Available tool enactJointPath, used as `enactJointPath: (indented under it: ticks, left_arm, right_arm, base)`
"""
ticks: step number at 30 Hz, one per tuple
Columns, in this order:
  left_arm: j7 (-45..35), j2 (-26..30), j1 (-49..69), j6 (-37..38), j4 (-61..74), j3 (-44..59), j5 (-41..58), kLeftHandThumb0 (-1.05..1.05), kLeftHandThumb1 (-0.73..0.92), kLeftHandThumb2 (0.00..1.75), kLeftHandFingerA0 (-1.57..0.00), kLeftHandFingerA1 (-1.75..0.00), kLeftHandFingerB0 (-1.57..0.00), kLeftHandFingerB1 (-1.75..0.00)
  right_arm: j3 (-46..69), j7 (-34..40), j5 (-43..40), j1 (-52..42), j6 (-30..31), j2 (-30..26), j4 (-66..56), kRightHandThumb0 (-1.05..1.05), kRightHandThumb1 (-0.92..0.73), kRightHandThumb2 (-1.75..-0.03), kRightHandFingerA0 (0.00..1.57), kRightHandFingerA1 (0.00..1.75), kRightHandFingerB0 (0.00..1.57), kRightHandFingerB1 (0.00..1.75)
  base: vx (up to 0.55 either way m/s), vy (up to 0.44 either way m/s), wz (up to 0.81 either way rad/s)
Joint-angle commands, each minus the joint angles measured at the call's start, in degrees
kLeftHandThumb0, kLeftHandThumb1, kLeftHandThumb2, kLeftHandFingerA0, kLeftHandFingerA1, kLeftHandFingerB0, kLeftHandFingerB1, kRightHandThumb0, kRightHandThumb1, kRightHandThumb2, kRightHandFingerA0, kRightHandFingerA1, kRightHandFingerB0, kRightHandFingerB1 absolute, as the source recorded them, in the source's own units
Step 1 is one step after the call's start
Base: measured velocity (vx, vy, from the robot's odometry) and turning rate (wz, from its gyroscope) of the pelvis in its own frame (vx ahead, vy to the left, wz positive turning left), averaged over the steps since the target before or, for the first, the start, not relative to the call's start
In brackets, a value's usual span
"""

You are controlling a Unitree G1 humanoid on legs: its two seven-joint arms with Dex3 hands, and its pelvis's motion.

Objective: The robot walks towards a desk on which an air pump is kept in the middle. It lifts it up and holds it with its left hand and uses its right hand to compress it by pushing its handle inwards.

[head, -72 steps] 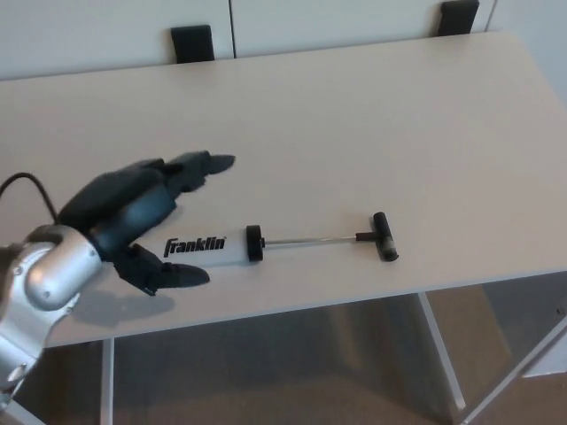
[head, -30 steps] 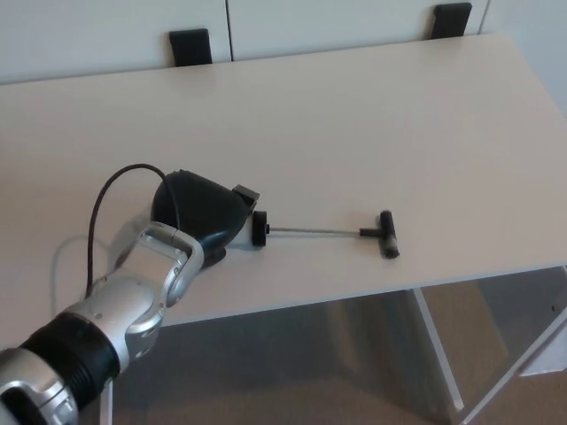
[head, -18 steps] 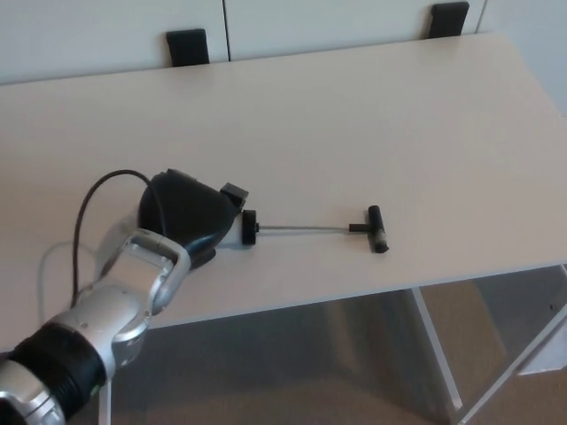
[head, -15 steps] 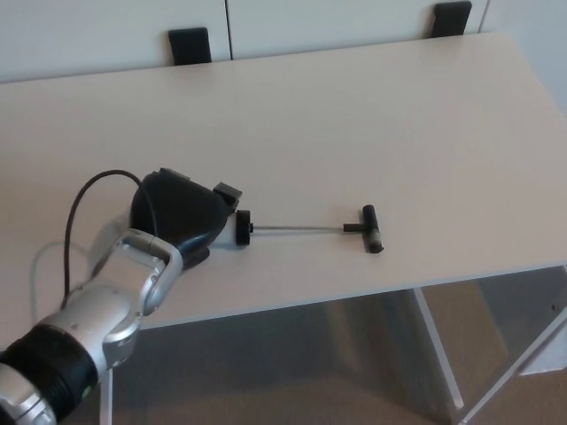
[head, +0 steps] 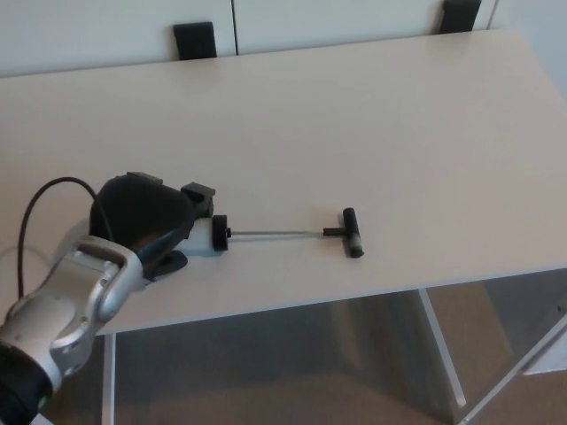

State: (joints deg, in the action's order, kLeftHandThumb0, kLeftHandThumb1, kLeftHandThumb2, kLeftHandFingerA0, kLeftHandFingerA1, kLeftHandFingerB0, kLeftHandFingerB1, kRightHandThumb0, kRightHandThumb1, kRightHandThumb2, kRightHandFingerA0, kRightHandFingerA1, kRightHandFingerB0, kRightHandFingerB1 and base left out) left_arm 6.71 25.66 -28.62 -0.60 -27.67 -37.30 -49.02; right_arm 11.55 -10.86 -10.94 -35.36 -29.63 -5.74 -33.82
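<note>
The air pump lies along the desk near its front edge. Its white barrel is mostly hidden under my left hand, which is shut on it; only the barrel's end and black cap show. A thin metal rod runs right from the cap, fully drawn out, to the black T-handle. The pump touches the desk top. My silver left forearm comes in from the lower left. My right hand does not show.
The pale desk fills most of the view; its front edge runs just below the pump. Two black brackets sit at its far edge against a white wall. White desk legs and floor show below.
My left hand, open beside the barrel at first, has closed over it. Since then hand and pump have shifted left along the desk, the T-handle following.
</note>
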Motion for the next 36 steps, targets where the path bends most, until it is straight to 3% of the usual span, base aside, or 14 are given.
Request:
enactJointPath:
  ticks: [1,5,6,8,9,11,13,14,19,31,32,34,35,36]
  left_arm:
    - [-8.5,4.0,3.0,11.7,1.5,7.2,13.3,-0.20,0.82,0.64,-0.68,-1.60,-0.63,-1.26]
    - [-9.5,4.5,3.4,12.3,2.7,7.7,13.6,-0.23,0.83,0.64,-0.66,-1.62,-0.54,-1.26]
    - [-9.9,4.8,3.5,12.8,3.1,7.9,13.6,-0.23,0.81,0.63,-0.66,-1.61,-0.54,-1.24]
    - [-9.9,4.9,3.6,13.1,3.1,8.0,13.5,-0.23,0.81,0.63,-0.66,-1.61,-0.54,-1.24]
    - [-9.9,5.1,3.5,13.5,3.4,8.0,13.4,-0.24,0.77,0.63,-0.64,-1.58,-0.49,-1.25]
    - [-10.1,5.3,3.4,14.0,3.8,8.0,13.3,-0.24,0.77,0.63,-0.64,-1.58,-0.49,-1.25]
    - [-9.6,5.5,3.1,13.6,4.2,8.0,12.0,-0.22,0.73,0.61,-0.65,-1.58,-0.55,-1.25]
    - [-9.5,5.5,3.0,13.4,4.5,8.1,11.9,-0.23,0.70,0.59,-0.67,-1.59,-0.63,-1.09]
    - [-9.1,5.3,2.7,13.9,4.7,8.9,12.4,-0.21,0.71,0.61,-0.69,-1.59,-0.68,-1.03]
    - [-10.7,5.4,2.2,14.4,5.8,10.9,13.5,-0.23,0.82,0.62,-0.68,-1.67,-0.58,-1.18]
    - [-10.8,4.9,2.4,13.7,6.4,11.2,13.8,-0.25,0.85,0.61,-0.67,-1.71,-0.59,-1.15]
    - [-11.0,4.3,2.7,13.0,7.2,11.6,13.9,-0.25,0.85,0.61,-0.67,-1.71,-0.59,-1.15]
    - [-10.9,4.1,2.6,13.0,7.6,11.6,13.7,-0.25,0.83,0.62,-0.71,-1.70,-0.66,-1.00]
    - [-10.8,4.1,2.5,13.2,7.7,11.6,13.5,-0.25,0.83,0.62,-0.71,-1.70,-0.66,-1.00]
  right_arm:
    - [-1.3,7.7,4.5,27.2,18.9,-0.9,8.4,-1.01,-0.85,-1.17,0.00,0.03,0.00,0.02]
    - [-3.6,7.3,2.2,33.2,26.0,-0.1,13.2,-0.99,-0.83,-1.22,0.00,0.06,0.00,0.06]
    - [-4.3,7.6,2.0,35.7,29.4,0.4,15.2,-0.96,-0.77,-1.11,0.00,0.00,0.00,0.01]
    - [-4.4,7.7,1.9,36.4,30.0,0.6,15.8,-0.96,-0.77,-1.11,0.00,0.00,0.00,0.01]
    - [-4.9,7.6,2.2,39.0,31.4,0.8,19.2,-1.05,-0.86,-1.23,0.00,0.04,0.00,0.00]
    - [-5.6,7.4,2.7,42.1,33.0,1.0,23.3,-1.05,-0.86,-1.23,0.00,0.04,0.00,0.00]
    - [-6.1,6.6,2.2,45.3,32.2,1.9,29.3,-1.05,-0.88,-1.22,0.00,0.05,0.00,0.00]
    - [-6.5,6.4,2.3,46.2,32.9,2.2,31.1,-1.04,-0.90,-1.23,0.00,0.05,0.00,0.00]
    - [-6.8,6.7,0.7,49.6,34.8,4.6,38.9,-1.03,-0.89,-1.22,0.00,0.06,0.00,0.00]
    - [-6.9,5.9,0.6,56.2,35.3,6.8,52.8,-1.05,-0.90,-1.25,0.00,0.05,0.00,0.01]
    - [-6.7,5.8,0.5,56.7,34.7,7.1,54.3,-0.88,-0.92,-0.89,0.00,0.00,0.00,0.00]
    - [-6.4,5.7,0.5,57.3,34.0,7.4,56.3,-0.88,-0.92,-0.89,0.00,0.00,0.00,0.00]
    - [-6.3,5.8,0.3,57.5,34.3,7.8,57.4,-1.05,-0.92,-1.24,0.00,0.07,0.00,0.01]
    - [-6.2,5.9,0.1,57.7,34.7,8.1,58.1,-1.05,-0.92,-1.24,0.00,0.07,0.00,0.01]
  base:
    - [0.00,0.000,0.00]
    - [0.00,0.000,0.00]
    - [0.00,0.000,0.00]
    - [0.00,0.000,0.00]
    - [0.00,0.000,0.00]
    - [0.00,0.000,0.00]
    - [0.00,0.000,0.00]
    - [0.00,0.000,0.00]
    - [0.00,0.000,0.00]
    - [0.00,0.000,0.00]
    - [0.00,0.000,0.00]
    - [0.00,0.000,0.00]
    - [0.00,0.000,0.00]
    - [0.00,0.000,0.00]
